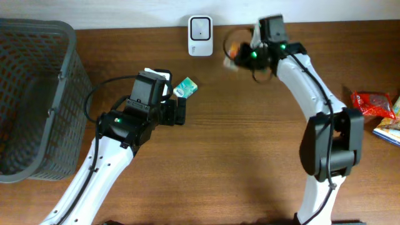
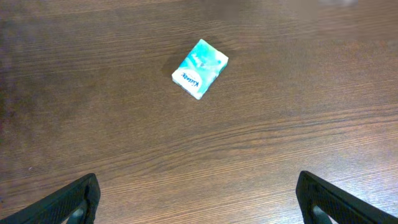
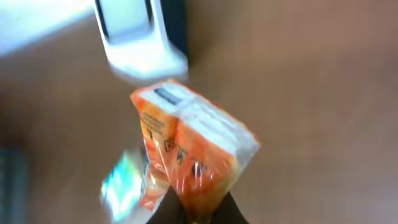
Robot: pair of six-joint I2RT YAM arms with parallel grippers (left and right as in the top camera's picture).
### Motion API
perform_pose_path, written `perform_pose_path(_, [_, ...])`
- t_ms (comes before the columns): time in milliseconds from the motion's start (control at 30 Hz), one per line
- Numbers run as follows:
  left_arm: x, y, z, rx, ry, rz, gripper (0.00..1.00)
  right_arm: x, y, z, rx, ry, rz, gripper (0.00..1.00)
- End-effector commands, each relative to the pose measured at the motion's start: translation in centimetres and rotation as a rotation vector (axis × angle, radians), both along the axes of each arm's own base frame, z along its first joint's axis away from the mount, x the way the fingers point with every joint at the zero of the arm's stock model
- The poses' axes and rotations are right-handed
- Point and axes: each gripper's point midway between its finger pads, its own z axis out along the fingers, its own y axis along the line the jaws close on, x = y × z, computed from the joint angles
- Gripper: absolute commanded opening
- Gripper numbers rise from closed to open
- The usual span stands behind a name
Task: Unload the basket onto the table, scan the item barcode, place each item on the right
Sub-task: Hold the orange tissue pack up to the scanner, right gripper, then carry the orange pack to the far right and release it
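Near the left side, the left gripper (image 1: 178, 111) hangs over the brown table (image 1: 237, 144) with its fingers spread wide, holding nothing. Just past it a small blue-green tissue pack (image 2: 199, 68) lies flat on the wood. A grey basket (image 1: 59, 94) sits at the left edge, and a red bag (image 1: 373, 104) lies off to the right. Far back, the right gripper (image 3: 194, 211) pinches one end of an orange pack (image 3: 193, 140), just right of the white scanner (image 1: 200, 28)
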Motion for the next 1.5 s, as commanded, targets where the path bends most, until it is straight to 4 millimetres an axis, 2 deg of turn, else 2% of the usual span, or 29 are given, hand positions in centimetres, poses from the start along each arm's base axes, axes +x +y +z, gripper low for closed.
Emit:
perform_pose_path(0, [0.0,-0.3,0.3,-0.012,-0.004,-0.007,0.99,4.7,-0.3,6.8,-0.468,-0.409,-0.054,0.05])
perform_pose_path(67, [0.0,-0.3,0.3,-0.012,-0.004,-0.007,0.99,6.2,2.7,8.5,-0.654,-0.587,0.039,0.04])
perform_pose_path(133, [0.0,-0.3,0.2,-0.012,-0.003,-0.007,0.99,7.1,4.6,8.4,-0.727,-0.672,0.111,0.04])
perform_pose_path(233, [0.0,-0.3,0.2,-0.012,-0.003,-0.007,0.99,8.8,5.8,6.6,-0.748,-0.741,0.122,0.04])
perform_pose_path(333, [0.0,-0.3,0.2,-0.012,-0.003,-0.007,0.99,9.8,6.5,3.8,-0.939,-0.781,0.280,0.04])
perform_pose_path(433, [0.0,-0.3,0.3,-0.012,-0.004,-0.007,0.99,9.9,7.3,0.9,-1.075,-0.781,0.452,0.04])
perform_pose_path(467, [0.0,-0.3,0.3,-0.012,-0.004,-0.007,0.99,9.9,7.5,0.6,-1.082,-0.786,0.473,0.04])
perform_pose_path(600, [-0.1,-0.3,0.3,-0.012,-0.003,-0.007,0.99,9.5,9.9,0.9,-1.050,-0.857,0.555,0.04])
perform_pose_path(700, [0.0,-0.3,0.3,-0.012,-0.004,-0.007,0.99,9.0,11.8,1.6,-1.144,-0.927,0.647,0.04])
perform_pose_path(733, [0.0,-0.3,0.2,-0.012,-0.003,-0.007,0.99,9.2,11.7,2.4,-1.134,-0.948,0.608,0.04])
perform_pose_path(800, [0.0,-0.3,0.2,-0.012,-0.003,-0.007,0.99,9.6,11.0,2.6,-1.074,-0.937,0.548,0.04])
perform_pose_path(967, [0.0,-0.3,0.3,-0.012,-0.004,-0.007,0.99,10.5,8.1,1.1,-0.907,-0.842,0.404,0.04])
perform_pose_path(1067, [-0.1,-0.3,0.3,-0.012,-0.003,-0.007,0.99,10.8,7.3,1.0,-0.866,-0.822,0.358,0.04])
perform_pose_path(1100, [0.0,-0.3,0.3,-0.012,-0.004,-0.007,0.99,10.9,6.6,1.3,-0.854,-0.808,0.294,0.04])
perform_pose_path(1167, [0.0,-0.3,0.2,-0.012,-0.003,-0.007,0.99,11.2,2.6,5.2,-0.782,-0.781,-0.015,0.04])
perform_pose_path(1233, [0.0,-0.3,0.2,-0.012,-0.003,-0.007,0.99,10.9,-0.2,7.6,-0.737,-0.761,-0.162,0.04])
perform_pose_path(1267, [-0.1,-0.3,0.3,-0.012,-0.003,-0.007,0.99,10.5,-2.5,9.0,-0.714,-0.734,-0.252,0.06])
perform_pose_path(1367, [-0.1,-0.2,0.2,-0.011,-0.001,-0.007,0.99,7.9,-12.3,12.5,-0.559,-0.591,-0.529,0.04])
perform_pose_path(1400, [-0.1,-0.2,0.2,-0.011,-0.001,-0.007,0.99,6.9,-15.2,12.9,-0.530,-0.543,-0.593,0.04])
perform_pose_path(1467, [-0.1,-0.2,0.2,-0.011,-0.001,-0.007,0.99,3.7,-22.7,12.7,-0.509,-0.409,-0.750,0.04])
